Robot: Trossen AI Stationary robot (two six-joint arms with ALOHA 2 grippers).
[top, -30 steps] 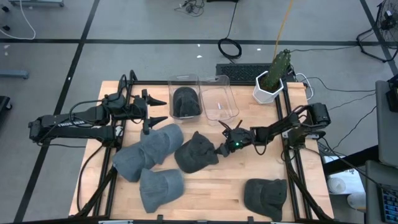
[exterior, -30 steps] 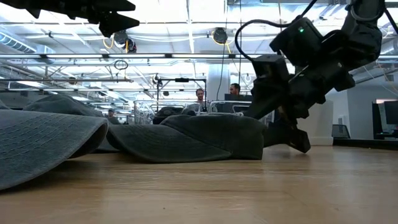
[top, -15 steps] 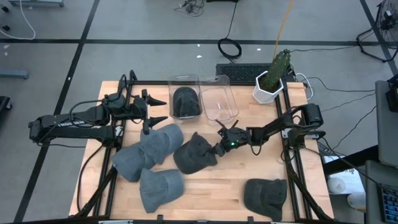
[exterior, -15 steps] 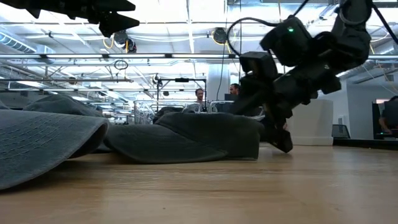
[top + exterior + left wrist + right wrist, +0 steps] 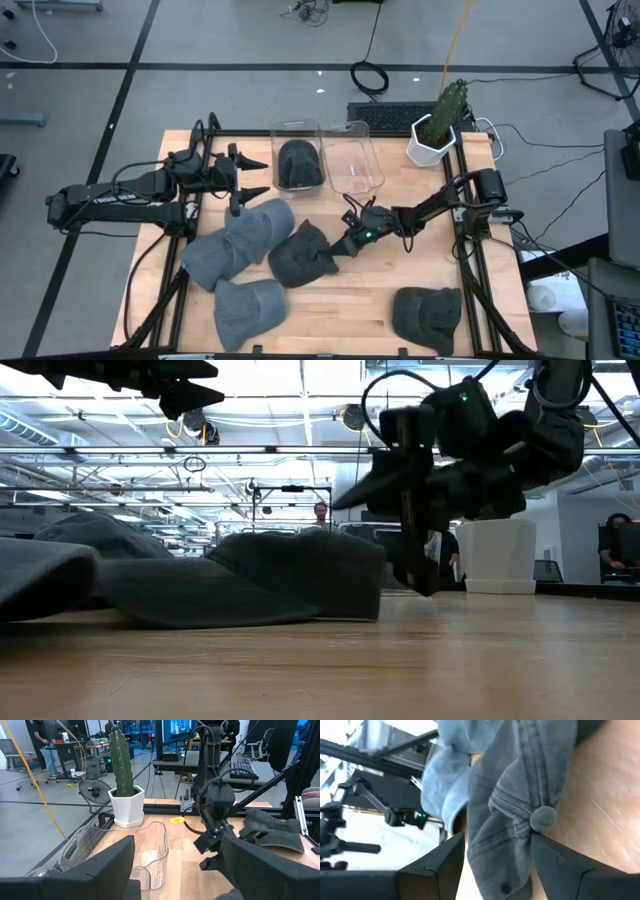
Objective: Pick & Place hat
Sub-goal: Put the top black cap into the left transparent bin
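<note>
A dark grey hat (image 5: 298, 256) lies crown up on the table's middle, its crown also showing in the right wrist view (image 5: 520, 785). My right gripper (image 5: 345, 243) reaches in low from the table's right, open, with the hat's crown between its fingers (image 5: 445, 867). My left gripper (image 5: 258, 177) hangs open and level above the table's far left, clear of everything. Another dark hat (image 5: 298, 163) sits inside a clear bin (image 5: 297, 130) at the far edge. My right gripper stands astride the dark hat's crown, close to its top button (image 5: 543, 817), with the cloth bunched between the two open fingers. It comes slanting slightly down from the table's right. The hat rests on the table, its brim (image 5: 200, 595) flat on the wood.
Three light grey hats (image 5: 238, 240) (image 5: 248, 308) lie left of the dark one, two touching it. A further dark hat (image 5: 425, 315) lies near the front right. An empty clear bin (image 5: 352, 158) and a potted cactus (image 5: 438, 125) stand at the far edge.
My right gripper has moved toward the table's left and tipped nearer to level, staying open. It has pushed the dark hat, which has slid along the table to the left and slightly nearer. The front light grey hat has shifted left with it.
</note>
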